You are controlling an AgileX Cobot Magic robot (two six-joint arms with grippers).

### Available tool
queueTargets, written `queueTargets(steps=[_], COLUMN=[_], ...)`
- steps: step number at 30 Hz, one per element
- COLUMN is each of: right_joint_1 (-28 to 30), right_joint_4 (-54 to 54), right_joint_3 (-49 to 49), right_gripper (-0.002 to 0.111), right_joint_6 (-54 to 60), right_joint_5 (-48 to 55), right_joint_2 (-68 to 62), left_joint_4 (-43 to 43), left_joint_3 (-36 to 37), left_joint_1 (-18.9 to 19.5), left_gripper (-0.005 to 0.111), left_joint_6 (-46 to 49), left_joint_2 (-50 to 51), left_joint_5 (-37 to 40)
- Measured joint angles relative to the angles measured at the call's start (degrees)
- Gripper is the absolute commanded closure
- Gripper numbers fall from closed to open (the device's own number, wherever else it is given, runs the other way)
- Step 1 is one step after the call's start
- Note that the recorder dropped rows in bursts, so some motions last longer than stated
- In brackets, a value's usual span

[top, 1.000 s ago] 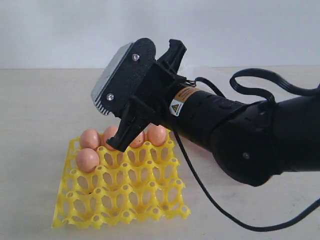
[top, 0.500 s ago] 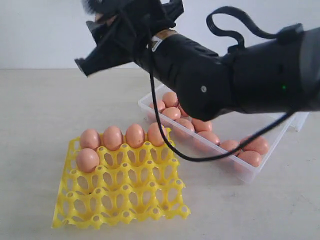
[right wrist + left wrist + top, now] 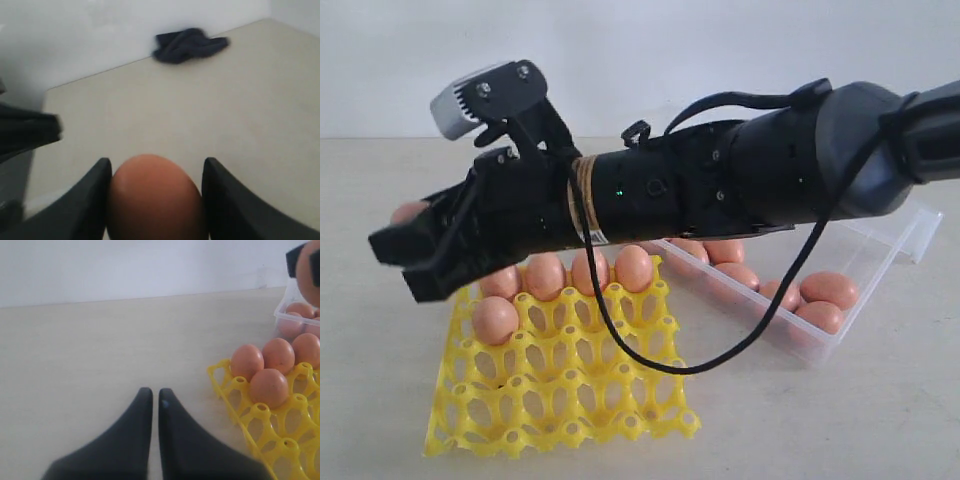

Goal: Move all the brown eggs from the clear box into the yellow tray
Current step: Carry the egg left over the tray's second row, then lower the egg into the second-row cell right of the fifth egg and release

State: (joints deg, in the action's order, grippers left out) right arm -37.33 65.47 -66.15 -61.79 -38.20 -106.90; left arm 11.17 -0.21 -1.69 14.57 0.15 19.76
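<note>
My right gripper (image 3: 405, 238) reaches across the exterior view to the left and is shut on a brown egg (image 3: 408, 211), held above the table just beyond the yellow tray's (image 3: 570, 400) back left corner. In the right wrist view the egg (image 3: 155, 200) fills the gap between the two black fingers of the gripper (image 3: 157, 161). Several brown eggs (image 3: 545, 275) sit in the tray's back cups. More eggs (image 3: 830, 288) lie in the clear box (image 3: 840, 340). My left gripper (image 3: 154, 391) is shut and empty, low over bare table beside the tray (image 3: 260, 420).
The box's open lid (image 3: 912, 235) leans up at the far right. A black cable (image 3: 650, 362) sags from the right arm over the tray. A dark cloth (image 3: 187, 45) lies on the table by the far wall.
The right arm has swung down from high above the tray and now lies level across it, its gripper further left and lower, still holding the egg.
</note>
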Motion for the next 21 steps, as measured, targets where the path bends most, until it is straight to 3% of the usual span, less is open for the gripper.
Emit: queueTargets(steps=[4,12,21], right_joint_1=[2.19,11.13,11.7], right_joint_4=[9.65,11.32,8.73], right_joint_3=[0.0,-0.09,-0.09], right_gripper=[0.108,0.108,0.108], right_joint_6=[-4.7,-3.21,8.37], right_joint_5=[-9.21,-20.0,-13.5], right_joint_2=[-2.8,-10.65,-15.47], left_joint_4=[0.0,0.0,0.0], left_joint_3=[0.0,0.0,0.0], left_joint_1=[0.0,0.0,0.0], left_gripper=[0.103,0.103,0.103], left_joint_6=[0.0,0.0,0.0], left_joint_2=[0.0,0.0,0.0], left_joint_5=[0.0,0.0,0.0])
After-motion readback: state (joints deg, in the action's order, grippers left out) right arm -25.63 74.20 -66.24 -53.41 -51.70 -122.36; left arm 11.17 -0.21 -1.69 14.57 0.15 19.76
